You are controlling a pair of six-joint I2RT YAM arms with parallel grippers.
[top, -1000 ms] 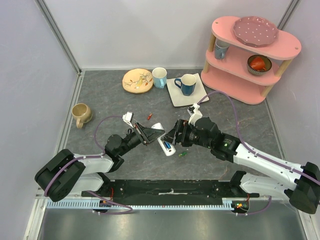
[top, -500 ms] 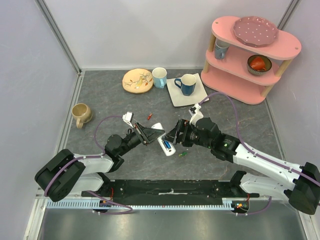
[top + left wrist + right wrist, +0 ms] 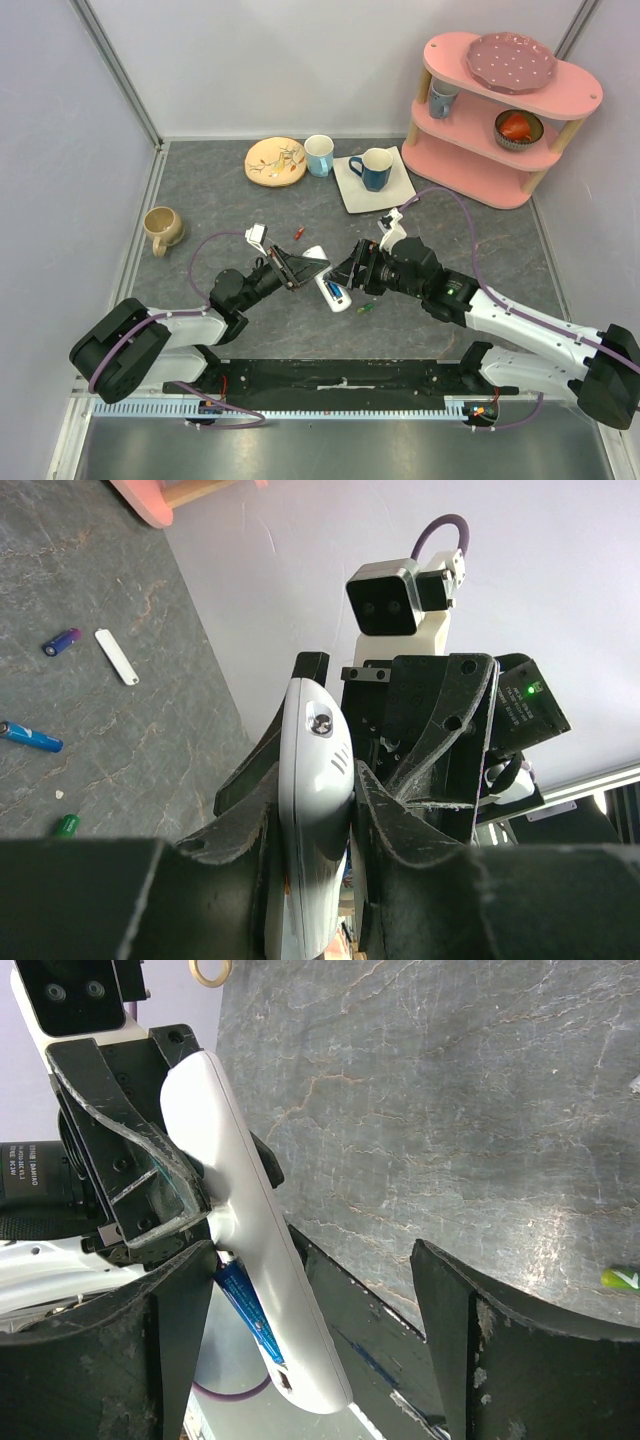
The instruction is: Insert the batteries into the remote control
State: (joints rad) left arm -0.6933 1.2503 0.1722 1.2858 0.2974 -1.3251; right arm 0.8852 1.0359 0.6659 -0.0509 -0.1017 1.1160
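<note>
My left gripper (image 3: 306, 266) is shut on the white remote control (image 3: 328, 280) and holds it tilted above the table. It shows edge-on between the fingers in the left wrist view (image 3: 312, 780). A blue battery (image 3: 245, 1305) lies in the remote's (image 3: 240, 1210) recess. My right gripper (image 3: 352, 274) is open around the remote's free end, with its left finger (image 3: 150, 1360) beside the blue battery. A green battery (image 3: 366, 308) lies on the table under the right wrist, and a red-orange one (image 3: 298, 233) lies farther back. The left wrist view shows a blue battery (image 3: 30, 737), a purple-blue one (image 3: 62, 640) and the white cover piece (image 3: 117, 656) on the table.
A tan mug (image 3: 162, 228) stands at the left. A patterned plate (image 3: 275, 160), a light blue cup (image 3: 319, 154) and a blue mug (image 3: 372, 168) on a white square plate (image 3: 356, 196) stand at the back. A pink shelf (image 3: 470, 160) fills the back right corner.
The right arm has shifted very slightly by the remote. The left gripper holds the remote still.
</note>
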